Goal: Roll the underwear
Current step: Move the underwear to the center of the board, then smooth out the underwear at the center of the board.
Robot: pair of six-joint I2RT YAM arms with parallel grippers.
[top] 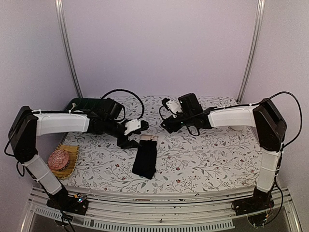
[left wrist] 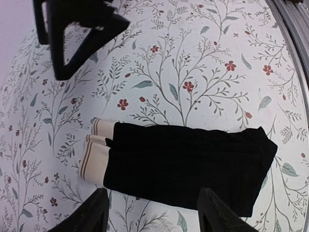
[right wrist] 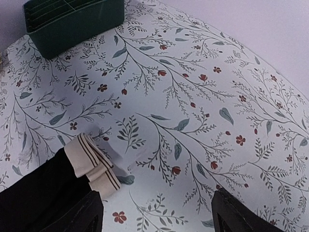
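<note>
One piece of underwear [top: 145,160] lies on the floral cloth, folded into a long black strip with a cream, brown-striped waistband [top: 148,139] at its far end. In the left wrist view the black strip [left wrist: 188,164] lies flat with the waistband [left wrist: 95,155] at the left. My left gripper [top: 127,141] hovers open and empty over the strip; its fingertips [left wrist: 86,217] stand at its near edge. My right gripper [top: 167,125] is open and empty, just right of the waistband [right wrist: 94,164]. It also shows in the left wrist view [left wrist: 77,34].
A dark green compartment tray [top: 89,104] stands at the back left, and also shows in the right wrist view [right wrist: 72,17]. A pink knitted ball [top: 59,158] sits on a yellow woven plate [top: 71,151] at the left edge. The floral cloth [top: 212,154] covers the table.
</note>
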